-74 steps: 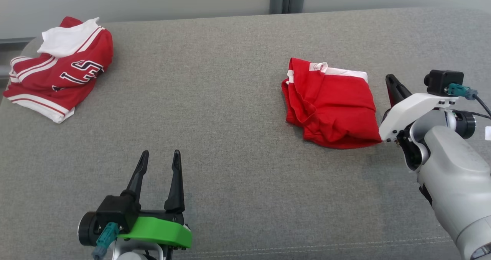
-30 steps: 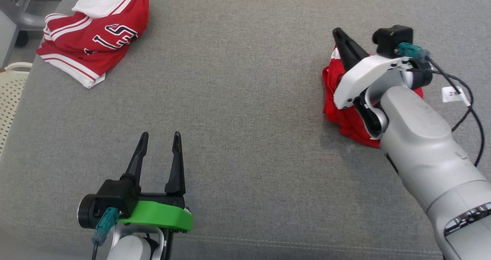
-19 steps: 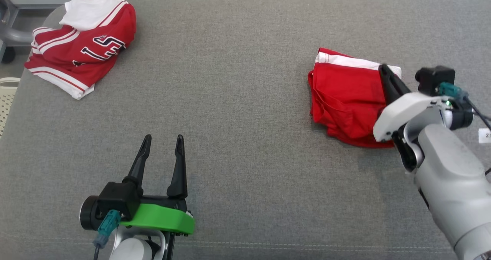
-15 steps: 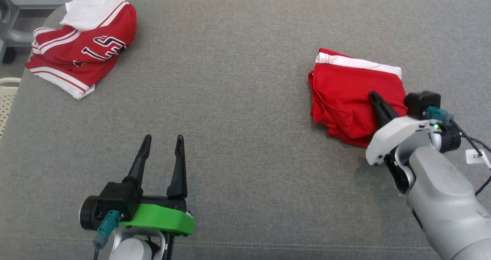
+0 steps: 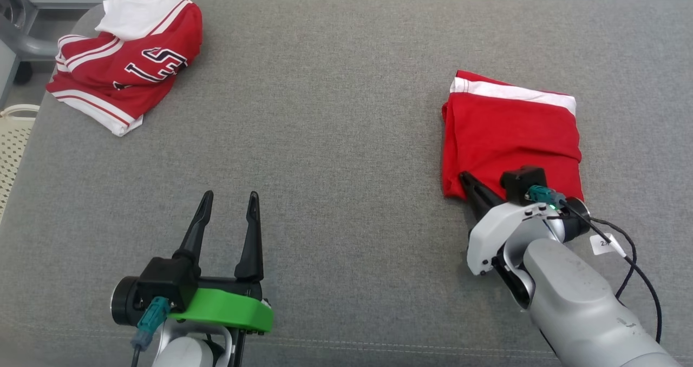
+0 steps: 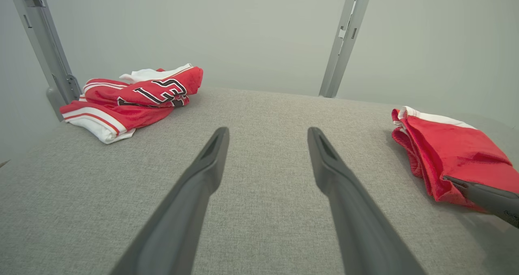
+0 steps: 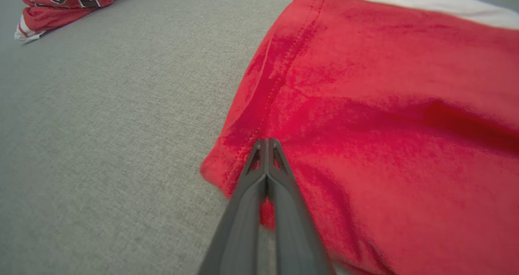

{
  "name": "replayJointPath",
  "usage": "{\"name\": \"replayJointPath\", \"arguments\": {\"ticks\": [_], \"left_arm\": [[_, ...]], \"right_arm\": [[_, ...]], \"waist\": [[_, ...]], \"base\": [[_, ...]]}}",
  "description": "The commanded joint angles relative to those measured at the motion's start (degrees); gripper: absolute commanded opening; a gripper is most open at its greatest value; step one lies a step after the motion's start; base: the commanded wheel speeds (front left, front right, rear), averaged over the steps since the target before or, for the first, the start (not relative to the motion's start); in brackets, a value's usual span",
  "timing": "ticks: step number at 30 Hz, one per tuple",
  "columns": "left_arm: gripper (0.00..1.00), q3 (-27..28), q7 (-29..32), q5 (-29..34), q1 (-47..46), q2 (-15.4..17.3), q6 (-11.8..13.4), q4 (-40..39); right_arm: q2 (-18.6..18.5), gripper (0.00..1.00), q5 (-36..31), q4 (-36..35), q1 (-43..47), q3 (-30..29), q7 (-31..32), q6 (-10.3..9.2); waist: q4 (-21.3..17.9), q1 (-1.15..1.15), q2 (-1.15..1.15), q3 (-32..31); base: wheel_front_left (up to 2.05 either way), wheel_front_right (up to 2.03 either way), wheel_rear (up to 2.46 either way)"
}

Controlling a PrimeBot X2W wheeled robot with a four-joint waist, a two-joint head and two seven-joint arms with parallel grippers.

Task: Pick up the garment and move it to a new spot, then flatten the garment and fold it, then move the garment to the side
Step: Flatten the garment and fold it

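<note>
Wide grey woven-fabric work surface [image 5: 335,112]: we have two garments on it, well apart, so neither snags the other.

Folded red cloth garment with white band [image 5: 511,134]: lies flat at right side, close to our right arm. We judge fold done, move to side not yet made.

Crumpled red-and-white numbered jersey [image 5: 124,58]: far left corner, out of way.

Right gripper [image 5: 464,176]: fingers pressed together, tips resting on garment's near left corner, no cloth visibly pinched. We read this as pressing or sliding contact.

Left gripper [image 5: 229,195]: jaws spread, empty, parked over bare surface, clear of work.
</note>
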Motion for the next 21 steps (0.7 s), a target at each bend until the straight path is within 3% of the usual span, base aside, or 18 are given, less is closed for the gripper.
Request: {"name": "replayJointPath", "arguments": {"ticks": [1, 11, 18, 19, 21], "left_arm": [[1.00, 0.12, 0.02, -0.35, 0.32, 0.52, 0.32, -0.19], [1.00, -0.09, 0.17, -0.45, 1.11, 0.80, 0.85, -0.42], [1.00, 0.26, 0.23, -0.91, 2.58, 1.36, 1.51, -0.68], [1.00, 0.29, 0.24, -0.95, 2.83, 1.43, 1.61, -0.76], [1.00, 0.22, 0.33, -1.13, 3.37, 1.49, 1.69, -0.88]], "right_arm": [[0.00, 0.00, 0.30, 0.25, 0.97, 0.26, -0.23, 0.00], [0.82, 0.00, 1.60, 1.73, 0.37, 4.29, -0.24, 0.00], [-1.52, 0.00, 0.55, -8.58, 1.87, 5.18, -0.23, 0.00], [-2.09, 0.03, 0.08, -10.35, 2.22, 4.60, -0.24, -0.01], [-3.00, 0.34, -0.77, -13.24, 2.98, 3.09, -0.23, 0.00]], "waist": [[0.15, 0.00, 0.00, -0.18], [0.15, 0.00, 0.00, -0.97], [-2.12, 0.00, 0.00, -3.34], [-2.54, 0.00, 0.00, -3.70], [-3.40, 0.00, 0.00, -4.39]], "base": [[0.00, 0.00, 0.00], [0.00, 0.00, 0.00], [0.00, 0.00, 0.00], [0.00, 0.00, 0.00], [0.00, 0.00, 0.00]]}}
